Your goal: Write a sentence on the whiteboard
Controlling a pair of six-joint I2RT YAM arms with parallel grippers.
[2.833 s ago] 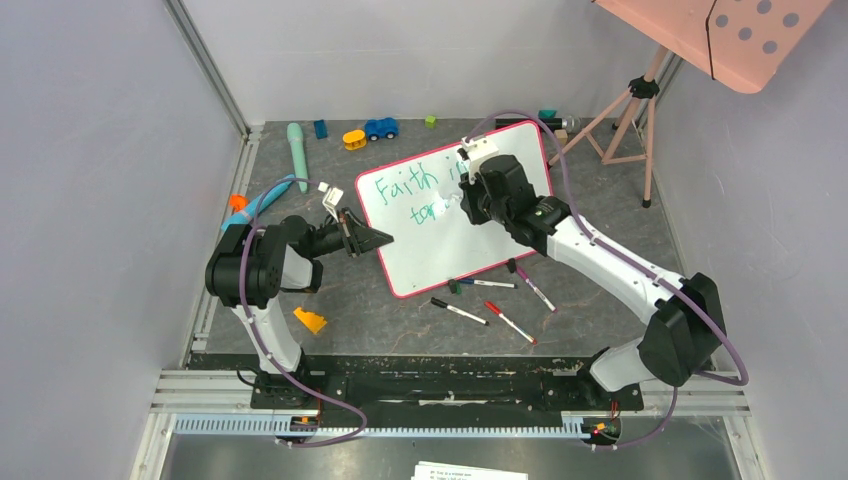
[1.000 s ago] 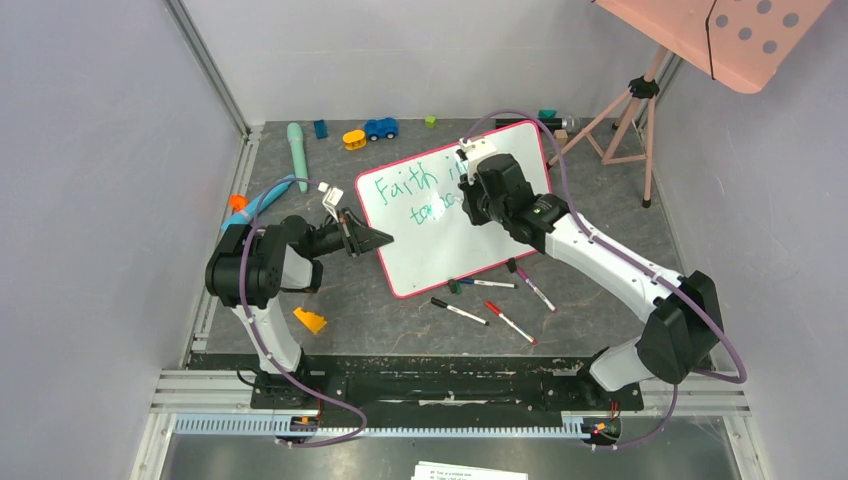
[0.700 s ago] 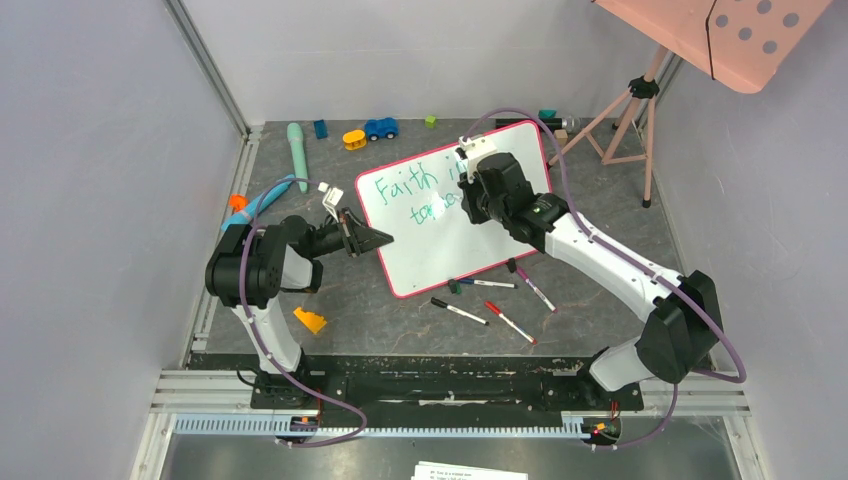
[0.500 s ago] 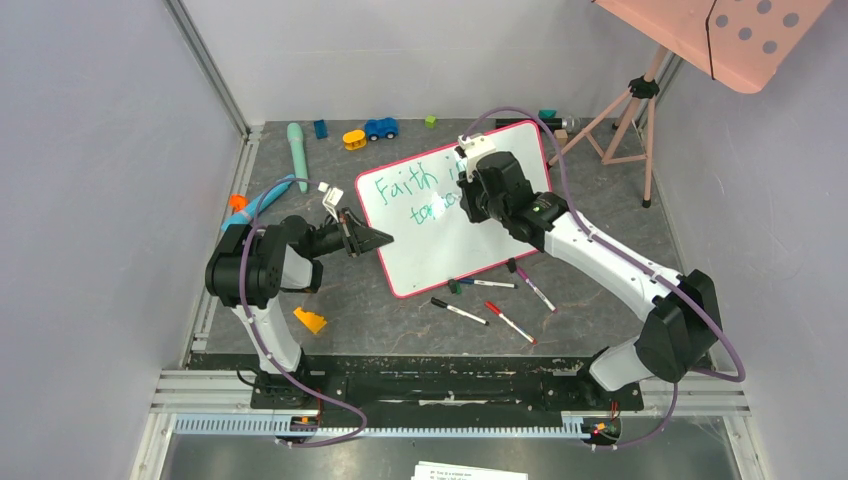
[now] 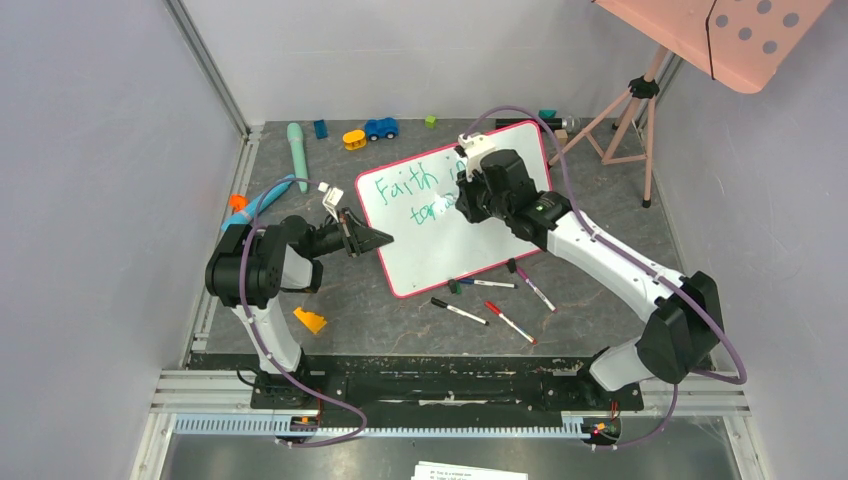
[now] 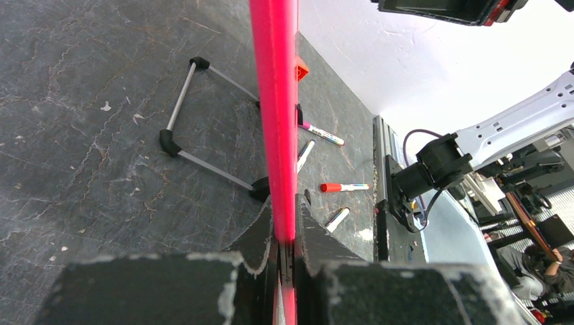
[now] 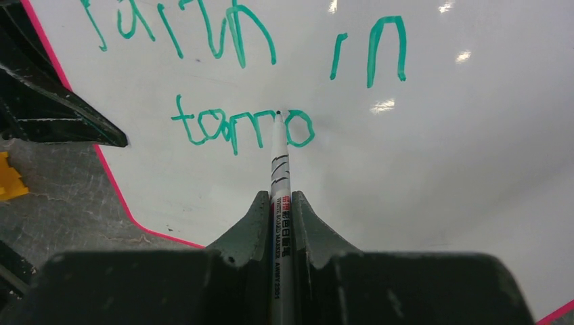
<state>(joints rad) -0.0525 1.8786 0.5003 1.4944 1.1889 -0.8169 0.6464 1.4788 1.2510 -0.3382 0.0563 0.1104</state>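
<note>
**Inspector:** What are the room and the surface?

**Assessor:** Grey walls (image 5: 100,200) enclose a dark, stone-patterned table (image 5: 340,310). At 2 o'clock a pink dotted panel (image 5: 740,35) sits on a tripod (image 5: 625,115), well apart from the work.

**Inspector:** Where is the whiteboard?

**Assessor:** The whiteboard (image 5: 450,250) is mid-table, skewed, with one corner toward 7 o'clock. The left gripper (image 5: 385,238) holds its 9 o'clock edge. The left wrist view shows the jaws clamped tight on the pink-red rim. Only that view shows the wire stand (image 6: 196,115) with black feet behind the board.

**Inspector:** Is anything in the way?

**Assessor:** From above, the right arm's wrist covers the ends of both lines of the sentence (image 5: 405,187). The right wrist view supplies them: "Faith in" over "tomo", in green. The right gripper (image 7: 279,200) has its jaws closed on a marker (image 7: 279,169). The marker's tip is at the board, just beside the last "o". Whether it touches cannot be told.

**Inspector:** What about the smaller items?

**Assessor:** Four loose markers (image 5: 460,311) lie on the table at the board's 6 o'clock, just beside its lower rim. An orange wedge (image 5: 310,320) lies at 7 o'clock near the left arm. From 11 to 12 o'clock along the far edge lie a teal stick (image 5: 297,155), a yellow piece (image 5: 354,139) and a blue toy car (image 5: 381,128).
</note>
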